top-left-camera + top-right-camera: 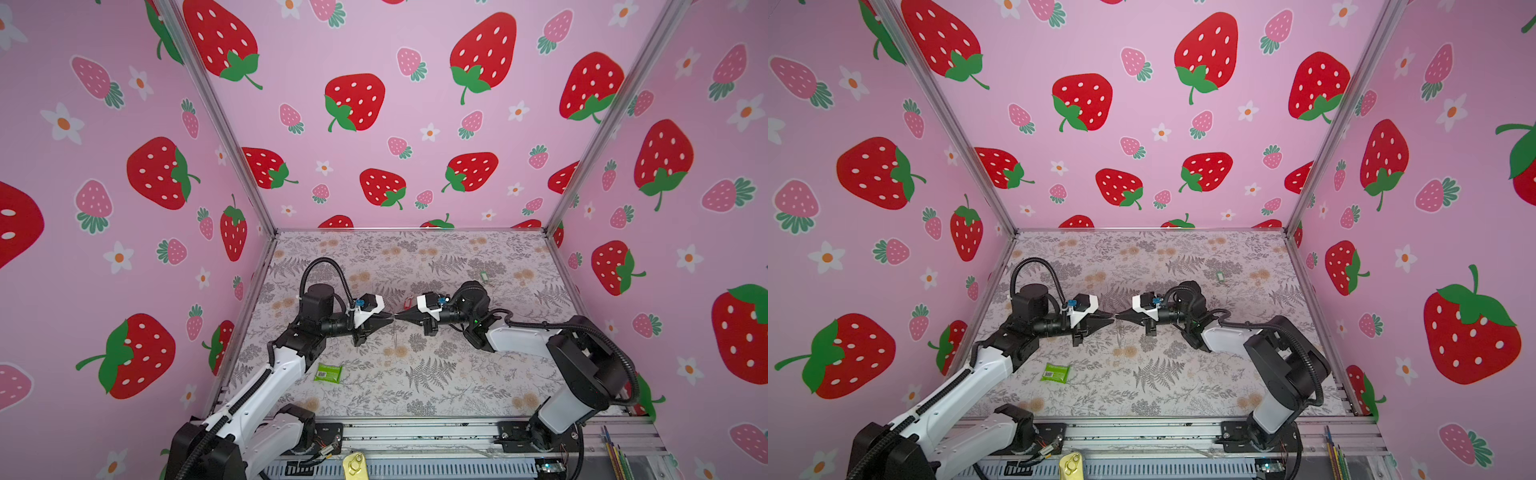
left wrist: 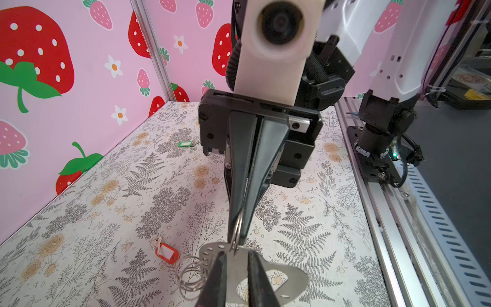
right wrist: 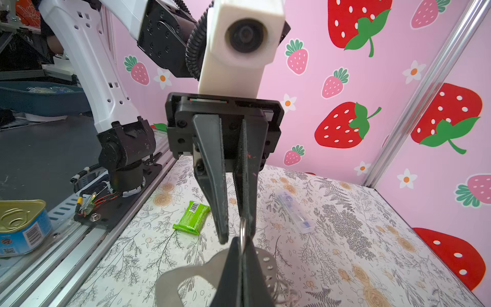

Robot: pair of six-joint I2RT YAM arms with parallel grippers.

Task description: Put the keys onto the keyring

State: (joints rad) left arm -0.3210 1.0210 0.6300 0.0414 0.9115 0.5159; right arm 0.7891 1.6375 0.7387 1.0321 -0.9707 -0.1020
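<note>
Keyring point(image 2: 295, 277) long axis tableward (ring point(image 2: 238, 228) uppermost)

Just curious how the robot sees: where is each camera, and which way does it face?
Both top views: high at the front, looking down on the table; both arms, left gripper and right gripper tip to tip.
Left wrist: on the left arm, facing the right gripper pinching a metal ring; own fingers close.
Right wrist: on the right arm, facing the left gripper; own fingers close.
Shared: both wrist views show the ring.
</note>
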